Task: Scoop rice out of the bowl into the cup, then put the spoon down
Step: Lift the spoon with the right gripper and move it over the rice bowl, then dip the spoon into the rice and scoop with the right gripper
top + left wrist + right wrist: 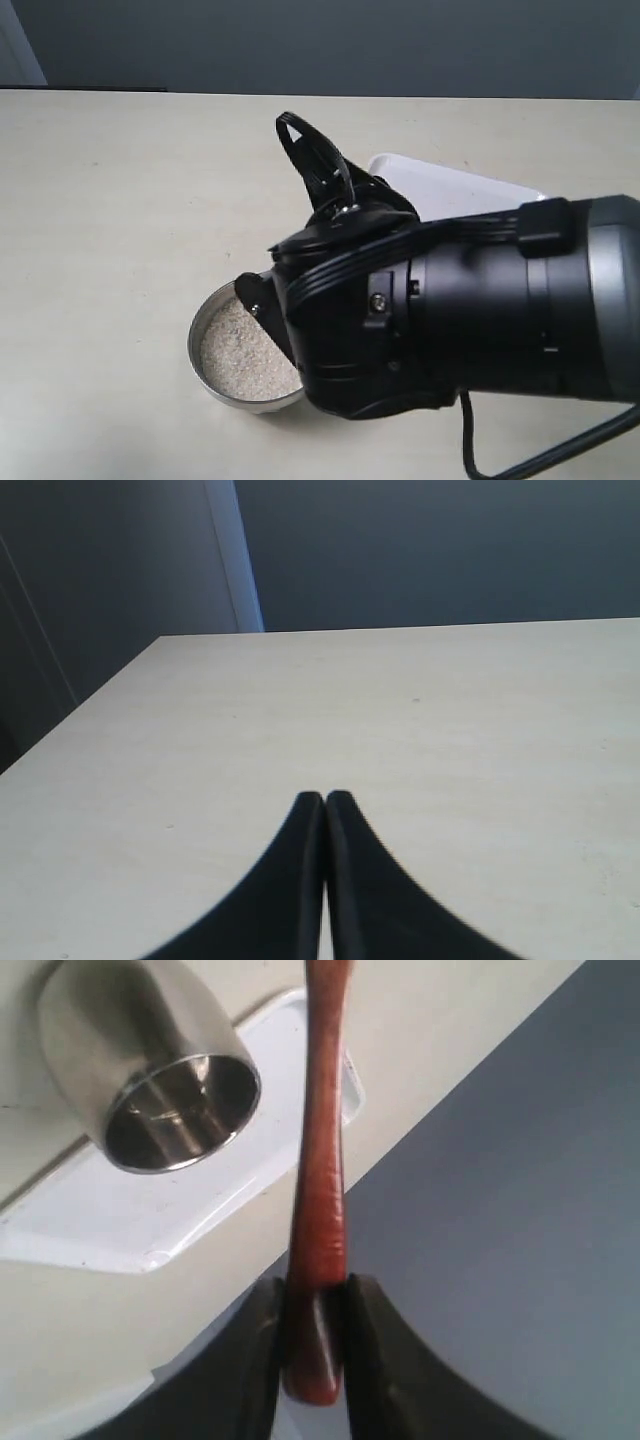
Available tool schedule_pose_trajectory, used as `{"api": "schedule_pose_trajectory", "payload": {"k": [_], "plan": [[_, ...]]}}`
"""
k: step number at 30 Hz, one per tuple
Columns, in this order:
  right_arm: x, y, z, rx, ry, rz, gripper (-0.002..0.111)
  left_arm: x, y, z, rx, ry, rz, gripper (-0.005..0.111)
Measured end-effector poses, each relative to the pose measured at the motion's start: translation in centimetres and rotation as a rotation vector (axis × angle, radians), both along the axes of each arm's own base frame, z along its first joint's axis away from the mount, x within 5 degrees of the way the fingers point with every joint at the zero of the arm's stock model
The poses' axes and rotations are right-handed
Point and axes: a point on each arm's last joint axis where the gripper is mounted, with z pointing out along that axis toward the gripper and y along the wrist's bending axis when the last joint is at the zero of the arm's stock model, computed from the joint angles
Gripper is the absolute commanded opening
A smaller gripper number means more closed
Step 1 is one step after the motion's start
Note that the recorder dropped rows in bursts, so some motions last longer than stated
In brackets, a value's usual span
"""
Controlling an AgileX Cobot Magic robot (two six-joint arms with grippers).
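Note:
The steel bowl (196,338) sits at the front of the table with pale rice (240,352) in it, partly covered by my right arm. My right gripper (316,1296) is shut on the end of the reddish-brown spoon (322,1170). The handle runs out of the wrist view, so the spoon's bowl is out of sight. The shiny cup (150,1065) stands in front of a white tray beside the handle, and no rice shows in its mouth. In the exterior view the right gripper (303,145) points away and the cup is hidden. My left gripper (325,800) is shut on nothing over bare tabletop.
The white tray (455,185) lies at the back right, mostly behind my bulky black right arm (470,310); in the right wrist view the tray (200,1215) lies behind the cup. The table's far edge meets a dark wall.

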Motion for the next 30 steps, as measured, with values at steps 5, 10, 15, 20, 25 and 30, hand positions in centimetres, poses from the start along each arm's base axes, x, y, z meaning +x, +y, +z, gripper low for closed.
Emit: {"api": "schedule_pose_trajectory", "payload": {"k": [5, 10, 15, 20, 25, 30], "plan": [[0.1, 1.0, -2.4, -0.06, 0.025, 0.018, -0.001, 0.0, 0.0, 0.0, 0.0, 0.0, 0.0, 0.001], [0.2, 1.3, -3.2, -0.081, 0.025, 0.035, -0.001, 0.0, 0.0, 0.0, 0.0, 0.0, 0.0, 0.001], [0.2, 1.4, -3.6, -0.085, 0.039, 0.031, -0.001, 0.0, 0.0, 0.0, 0.0, 0.0, -0.004, 0.001], [-0.1, 1.4, -3.9, -0.09, 0.076, 0.028, -0.001, 0.0, 0.0, 0.0, 0.0, 0.0, -0.004, 0.001], [-0.1, 1.5, -3.9, -0.083, 0.091, 0.023, -0.001, 0.0, 0.0, 0.0, 0.0, 0.0, -0.004, 0.001], [-0.6, 1.2, -4.3, -0.088, 0.168, -0.009, -0.001, 0.0, 0.0, 0.0, 0.0, 0.0, -0.004, 0.001]]}}
